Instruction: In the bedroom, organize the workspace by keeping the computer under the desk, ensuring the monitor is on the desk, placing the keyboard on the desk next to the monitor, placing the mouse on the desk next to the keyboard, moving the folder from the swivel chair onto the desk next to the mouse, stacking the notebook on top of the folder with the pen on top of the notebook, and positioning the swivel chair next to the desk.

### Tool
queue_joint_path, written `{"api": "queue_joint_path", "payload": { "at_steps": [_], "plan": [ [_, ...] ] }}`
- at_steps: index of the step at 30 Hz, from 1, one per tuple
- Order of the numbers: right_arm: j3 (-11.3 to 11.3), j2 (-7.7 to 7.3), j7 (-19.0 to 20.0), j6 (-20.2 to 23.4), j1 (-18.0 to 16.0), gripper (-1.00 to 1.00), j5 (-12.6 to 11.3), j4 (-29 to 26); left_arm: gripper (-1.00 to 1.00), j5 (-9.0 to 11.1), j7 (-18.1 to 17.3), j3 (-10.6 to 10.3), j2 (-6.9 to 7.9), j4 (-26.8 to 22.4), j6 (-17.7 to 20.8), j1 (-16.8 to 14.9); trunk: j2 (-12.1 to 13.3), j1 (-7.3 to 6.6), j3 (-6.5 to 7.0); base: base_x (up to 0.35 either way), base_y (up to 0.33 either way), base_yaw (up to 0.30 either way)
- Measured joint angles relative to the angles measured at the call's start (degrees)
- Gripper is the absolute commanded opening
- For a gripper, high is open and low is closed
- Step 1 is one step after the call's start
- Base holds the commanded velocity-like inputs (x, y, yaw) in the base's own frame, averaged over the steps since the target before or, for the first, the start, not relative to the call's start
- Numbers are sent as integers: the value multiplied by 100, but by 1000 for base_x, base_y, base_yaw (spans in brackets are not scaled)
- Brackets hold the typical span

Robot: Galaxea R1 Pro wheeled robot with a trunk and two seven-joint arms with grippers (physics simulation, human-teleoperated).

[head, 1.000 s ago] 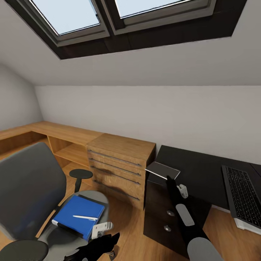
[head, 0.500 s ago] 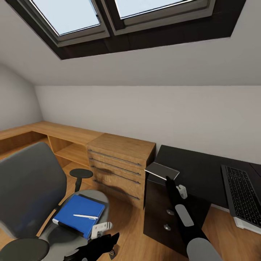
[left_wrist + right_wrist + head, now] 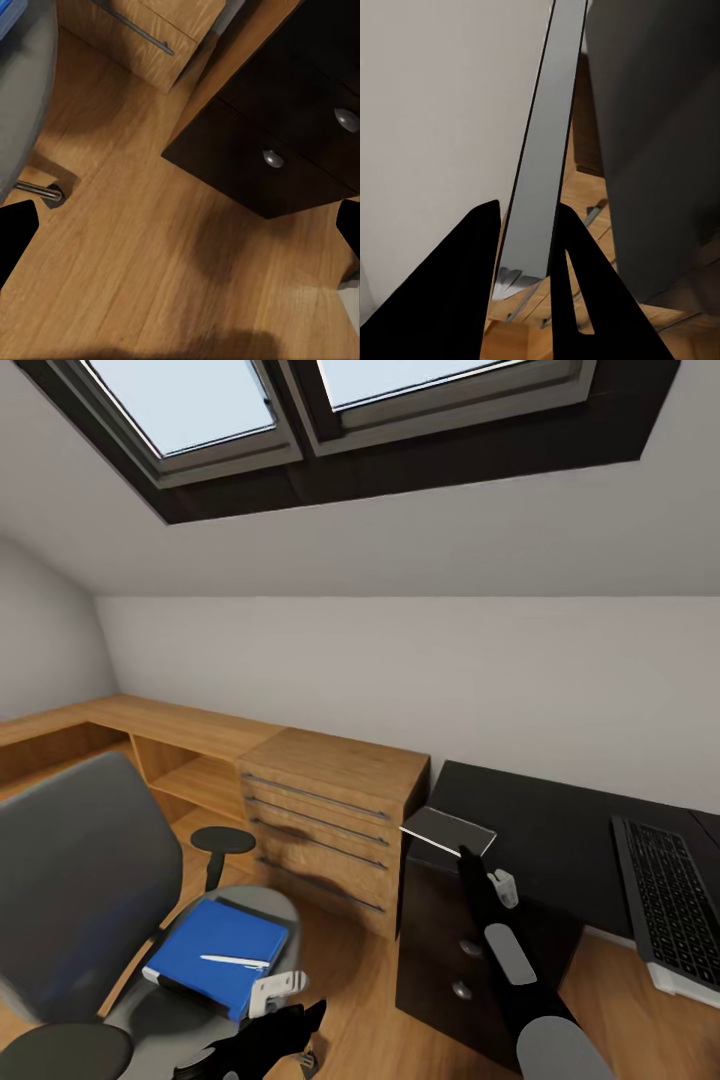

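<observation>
The grey swivel chair stands at the lower left. On its seat lies the blue folder, and the white pen rests on top of it. My right gripper is shut on the thin grey notebook, held level over the left end of the black desk. In the right wrist view the notebook sits edge-on between the gripper's black fingers. The keyboard lies on the desk at the right. My left gripper hangs open low beside the chair, over the floor.
A light wooden drawer cabinet stands between chair and desk, with low wooden shelving running left along the wall. The desk's dark drawer unit is under the notebook. A skylight slopes overhead. Wooden floor lies between chair and drawers.
</observation>
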Motion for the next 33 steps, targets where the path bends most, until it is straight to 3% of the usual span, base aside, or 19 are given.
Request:
{"api": "queue_joint_path", "payload": {
  "at_steps": [33],
  "plan": [
    [-9,-20,-26,-19,0,-100,11,10,100,7,-2,-6,4,8,-40,0,0,1,0,56,-5,0]
  ]
}}
